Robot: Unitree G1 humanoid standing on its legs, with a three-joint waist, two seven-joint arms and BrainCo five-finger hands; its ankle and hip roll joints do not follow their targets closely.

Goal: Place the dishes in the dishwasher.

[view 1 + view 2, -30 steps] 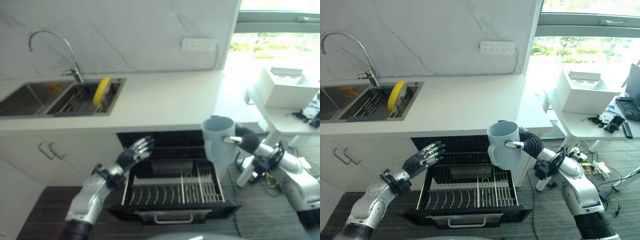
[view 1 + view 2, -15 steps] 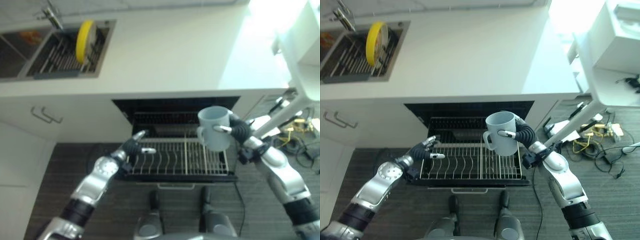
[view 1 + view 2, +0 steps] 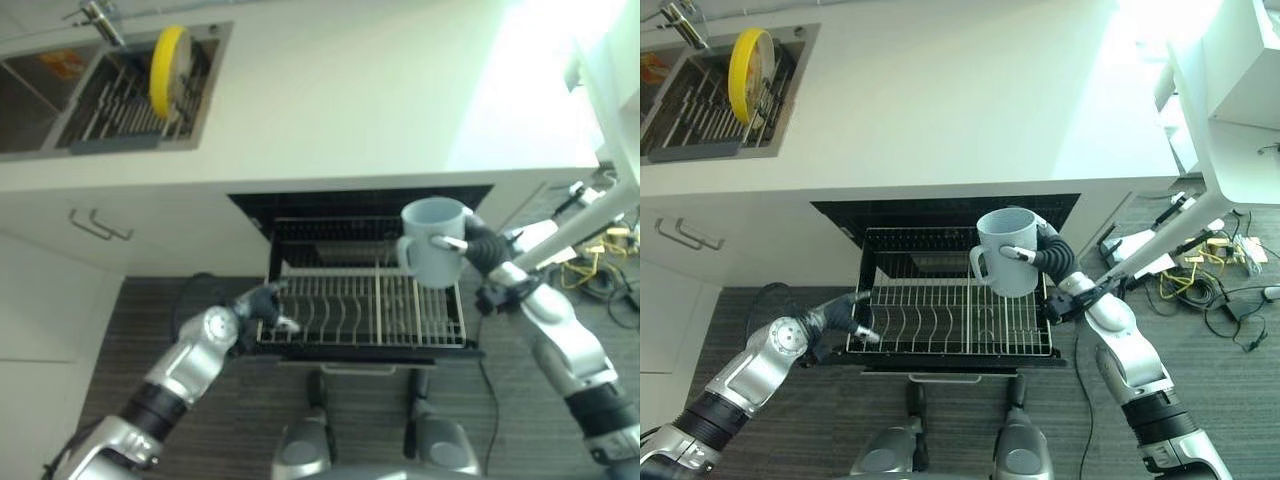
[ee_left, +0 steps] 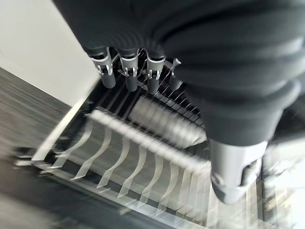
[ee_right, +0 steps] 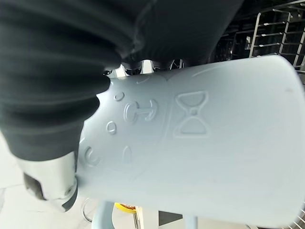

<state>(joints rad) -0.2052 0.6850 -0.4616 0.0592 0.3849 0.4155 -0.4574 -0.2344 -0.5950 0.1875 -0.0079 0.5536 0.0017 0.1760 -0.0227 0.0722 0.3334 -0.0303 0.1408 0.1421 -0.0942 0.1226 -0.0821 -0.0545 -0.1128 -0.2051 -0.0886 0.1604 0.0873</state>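
Over the rack's right half: the pale blue-grey plastic mug (image 3: 1008,252) hangs upright and mouth-up, clear of the wires below.
Right hand: the right hand (image 3: 1052,252) has fingers and thumb curled round the mug's body; the mug's handle (image 3: 978,265) points toward the rack's middle and is free.
Left hand: the left hand (image 3: 848,313) is at the front left corner of the pulled-out silver wire dishwasher rack (image 3: 930,318); its fingers (image 4: 128,78) reach to the rack's edge wires, but they are spread open and grip no wire.
Rack condition: drawn out of the dark dishwasher opening (image 3: 940,213) under the white table (image 3: 970,110); its tines look bare.
Remaining dishes: a round yellow plate (image 3: 748,60) stands on edge in the steel sink (image 3: 710,95) at the table's far left corner.
Handling, judged: the mug looks light, stiff and smooth-walled, with raised moulded figures that give little purchase. A wrap round the body is the secure hold; the handle is a poorer one for these fingers. Likely unbreakable, but it may tip between tines unless set down squarely, preferably inverted.
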